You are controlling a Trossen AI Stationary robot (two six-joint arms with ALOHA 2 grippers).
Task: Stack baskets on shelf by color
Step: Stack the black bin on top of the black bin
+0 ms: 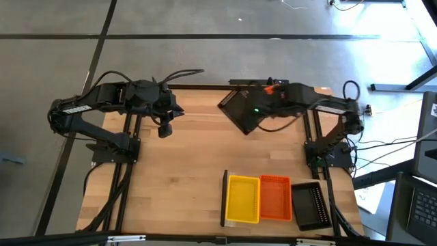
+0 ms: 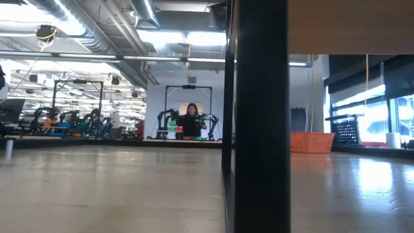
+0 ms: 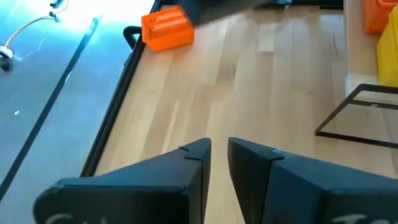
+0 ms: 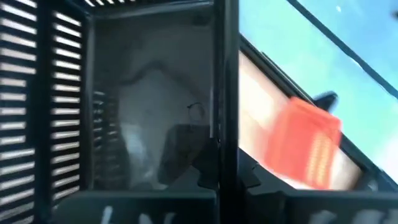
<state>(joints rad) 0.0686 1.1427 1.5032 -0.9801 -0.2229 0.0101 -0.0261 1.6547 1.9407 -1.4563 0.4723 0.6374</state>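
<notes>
The right gripper (image 1: 254, 109) is near the far edge of the tabletop (image 1: 191, 157), and its jaws are clenched on the wall of a black basket (image 1: 242, 109). This basket hangs tilted in the air, off the wood. In the right wrist view the black basket (image 4: 93, 99) fills most of the picture, with one thin wall pinched right between the jaws, and its slatted sides show on the side. Past it lies an orange basket (image 4: 305, 152) on the wood, blurred. The left gripper (image 1: 165, 130) hangs over the far left part of the tabletop, well apart from all the baskets. Its jaws stand a little way apart with nothing between them, and only bare wood shows under them in the left wrist view. That view also shows the loose orange basket (image 3: 166, 28) near the table edge. The shelf (image 1: 270, 222) lies at the near edge of the tabletop, with its dark end piece (image 1: 224, 198) on its left. On it sit a yellow basket (image 1: 243, 199), an orange one (image 1: 275, 198) just beside it, and a second black basket (image 1: 311, 205) to the right. Far back in the room, the low view shows a person (image 2: 191, 120).
</notes>
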